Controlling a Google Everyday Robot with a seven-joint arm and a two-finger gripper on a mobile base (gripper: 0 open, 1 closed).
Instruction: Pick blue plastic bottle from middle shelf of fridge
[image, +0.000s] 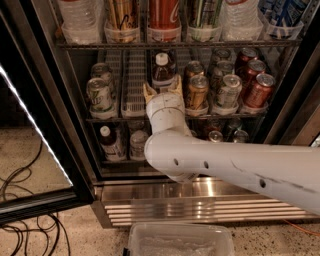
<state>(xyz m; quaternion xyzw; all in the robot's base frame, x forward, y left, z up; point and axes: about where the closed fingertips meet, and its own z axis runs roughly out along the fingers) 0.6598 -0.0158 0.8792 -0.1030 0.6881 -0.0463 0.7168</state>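
In the centre of the frame the gripper (163, 89) is at the front edge of the middle shelf (132, 95) of the fridge (200, 187). Its two tan fingers are spread apart and hold nothing. The blue plastic bottle (162, 72) stands upright just behind them, with soda cans (227, 90) to its right. At the left the glass door (35, 207) is open above a speckled floor (30, 145) with black cables (25, 230).

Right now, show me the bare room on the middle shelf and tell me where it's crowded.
One free patch: the empty white lane tray, bordered by the left cans and the blue plastic bottle. The gripper, open, sits at that bottle's base. Right of it the middle shelf is crowded with gold cans, silver cans and red cans.
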